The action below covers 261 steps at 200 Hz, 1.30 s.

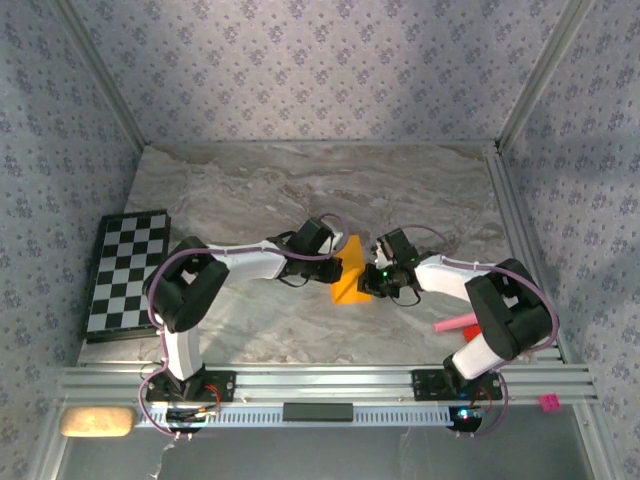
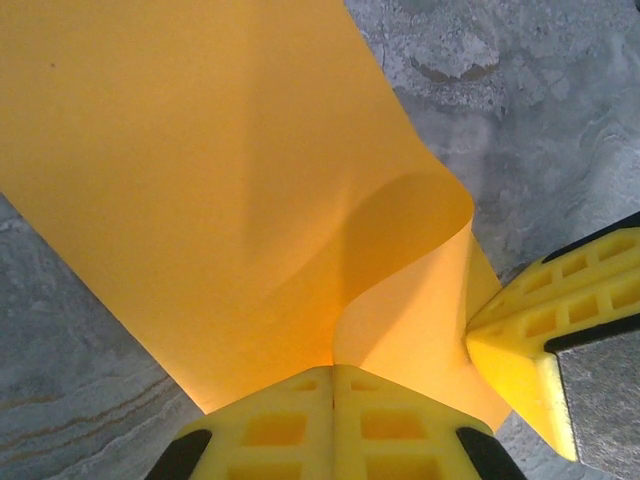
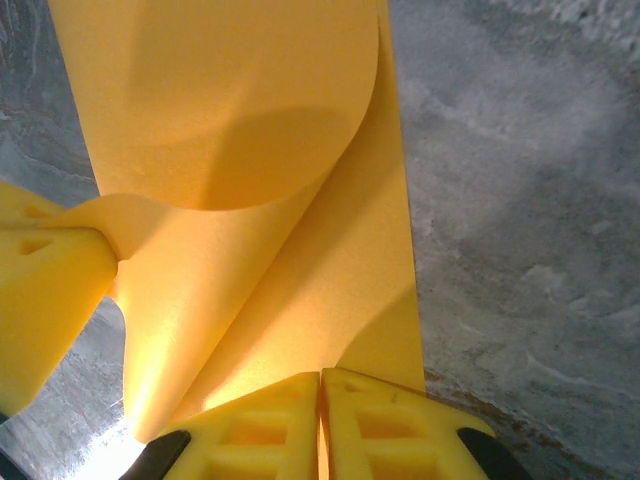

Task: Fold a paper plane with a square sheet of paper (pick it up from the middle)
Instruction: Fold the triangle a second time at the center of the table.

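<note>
The square sheet of paper (image 1: 350, 285) is orange-yellow and sits at the middle of the marble table, between both arms. My left gripper (image 1: 336, 264) is shut on one edge of it; in the left wrist view the jaws (image 2: 333, 372) meet on the sheet (image 2: 200, 180), which curls up into a loop. My right gripper (image 1: 372, 282) is slightly open at the opposite edge; in the right wrist view its jaws (image 3: 320, 378) are at the paper (image 3: 250, 150), which bends over in a rounded flap. Each wrist view catches the other gripper's yellow fingers (image 2: 540, 330) (image 3: 50, 290) touching the sheet.
A black-and-white chequered board (image 1: 128, 272) lies at the table's left edge. A pink stick (image 1: 455, 323) lies near the right arm's base. A tan pad (image 1: 97, 421) rests below the front rail at the left. Patterned walls close in the back and both sides.
</note>
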Motion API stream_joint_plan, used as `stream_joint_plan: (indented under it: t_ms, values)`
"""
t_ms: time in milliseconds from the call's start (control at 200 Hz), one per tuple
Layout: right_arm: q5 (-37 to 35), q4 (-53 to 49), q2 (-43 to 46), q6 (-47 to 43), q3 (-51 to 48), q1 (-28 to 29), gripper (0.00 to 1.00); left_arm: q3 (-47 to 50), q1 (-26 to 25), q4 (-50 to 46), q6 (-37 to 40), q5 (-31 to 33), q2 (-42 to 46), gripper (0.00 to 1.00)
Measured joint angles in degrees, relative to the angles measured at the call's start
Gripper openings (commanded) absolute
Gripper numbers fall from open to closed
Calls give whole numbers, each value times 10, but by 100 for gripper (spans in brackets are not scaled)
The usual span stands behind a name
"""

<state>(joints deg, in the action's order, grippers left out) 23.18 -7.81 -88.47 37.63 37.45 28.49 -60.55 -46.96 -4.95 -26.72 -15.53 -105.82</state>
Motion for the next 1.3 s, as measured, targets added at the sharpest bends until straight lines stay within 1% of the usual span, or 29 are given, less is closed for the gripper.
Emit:
stream_joint_plan:
  t_ms: [590, 1304]
  values:
    - [0, -4, -2, 0, 3, 0, 12, -3, 1, -11, 8, 25, -5, 4]
    - [1, -10, -5, 0, 7, 0, 12, -3, 6, -14, -3, 28, -5, 4]
